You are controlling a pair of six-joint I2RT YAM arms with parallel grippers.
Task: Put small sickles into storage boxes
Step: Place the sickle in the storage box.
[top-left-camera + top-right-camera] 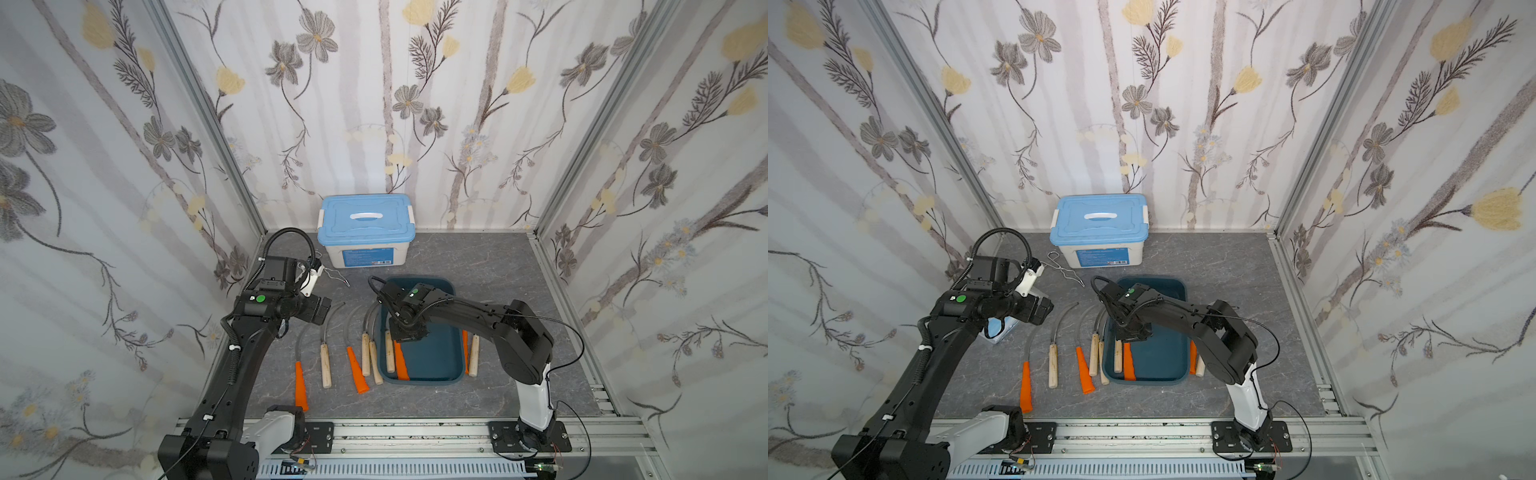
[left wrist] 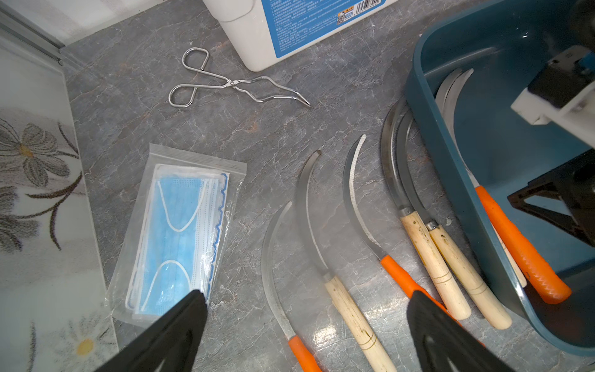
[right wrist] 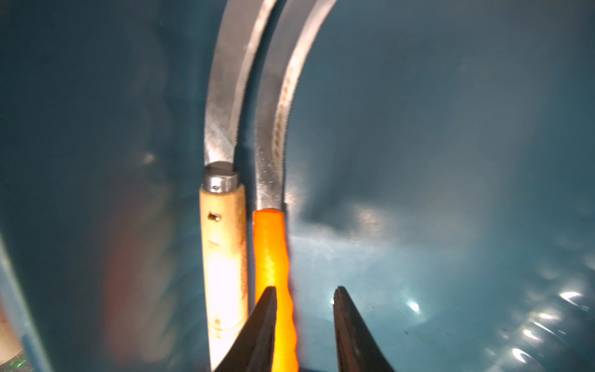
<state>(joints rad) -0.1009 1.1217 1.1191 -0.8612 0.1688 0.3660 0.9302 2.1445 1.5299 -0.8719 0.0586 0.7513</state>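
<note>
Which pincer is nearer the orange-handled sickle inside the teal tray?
Right. The right pincer is down in the teal tray, beside the orange-handled sickle; the left pincer hovers outside it.

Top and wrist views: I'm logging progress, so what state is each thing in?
Dark teal plastic tray, lidless, holding two sickles.
Wooden-handled sickle and orange-handled sickle, lying side by side in tray.
Seven other curved-blade sickles, flat on grey table, outside tray.
White box with light blue lid, lid on.
Silvery wire tongs, lying flat, untouched.
Bagged blue face masks, lying flat.
Left gripper, open, empty.
Right gripper, slightly open over orange handle, not clamping.
</note>
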